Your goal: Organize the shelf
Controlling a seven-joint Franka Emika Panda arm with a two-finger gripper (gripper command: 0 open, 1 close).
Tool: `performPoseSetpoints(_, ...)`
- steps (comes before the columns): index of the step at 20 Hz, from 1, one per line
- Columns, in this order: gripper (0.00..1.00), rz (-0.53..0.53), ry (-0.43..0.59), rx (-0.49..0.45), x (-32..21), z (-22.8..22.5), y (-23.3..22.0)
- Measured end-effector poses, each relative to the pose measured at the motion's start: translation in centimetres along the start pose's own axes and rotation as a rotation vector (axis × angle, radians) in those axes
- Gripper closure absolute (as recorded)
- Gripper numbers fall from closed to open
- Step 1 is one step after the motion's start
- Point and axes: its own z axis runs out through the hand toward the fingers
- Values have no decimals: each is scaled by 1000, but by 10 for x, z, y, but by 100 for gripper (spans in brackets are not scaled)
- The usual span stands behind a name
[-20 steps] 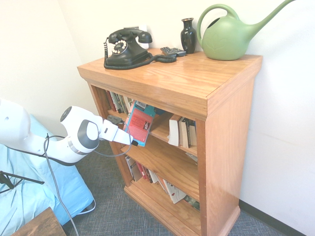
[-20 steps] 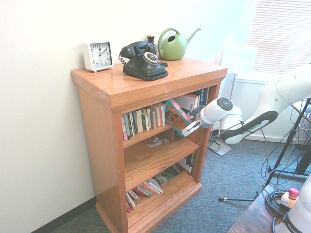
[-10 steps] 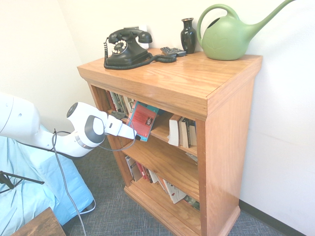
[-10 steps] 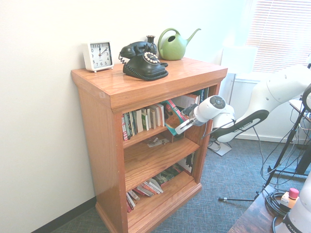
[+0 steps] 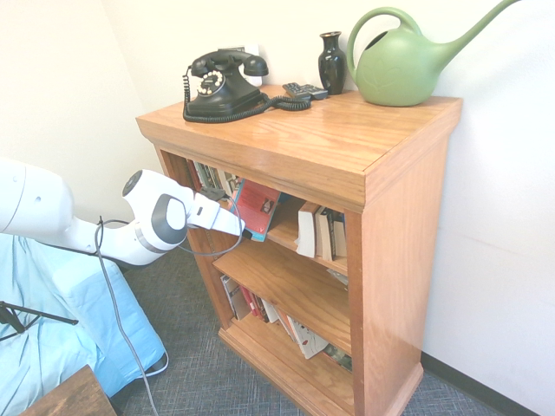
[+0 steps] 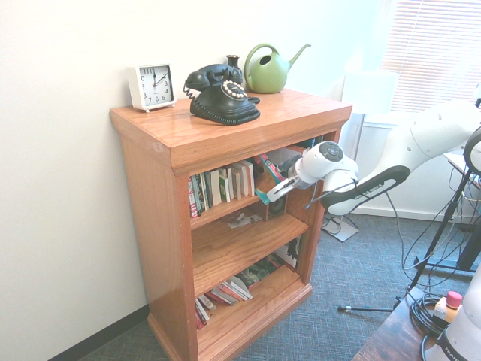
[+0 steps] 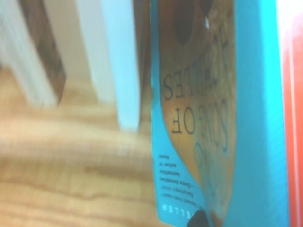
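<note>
Clenched on the lower corner of a red-and-teal paperback book (image 5: 257,208), the white two-finger gripper (image 5: 236,229) at the mouth of the top level of the waist-high orange-brown oak-grain bookcase (image 5: 408,225). Book tilted, long axis leaning up and inward under the thick overhanging top, lower edge just above the top inner board. Open gap dead ahead, between the row of upright books (image 6: 222,185) on one side and the pale spines (image 5: 319,232) on the other. Probably next: open the fingers, let go of the book.
</note>
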Motion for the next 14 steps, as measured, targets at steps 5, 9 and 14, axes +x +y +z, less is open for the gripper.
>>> performPoseSetpoints(5,0,-2,6,19,13,-8,-17)
performPoseSetpoints(9,0,-6,6,19,15,-10,-18)
performPoseSetpoints(14,0,-50,-41,-30,-39,-22,10)
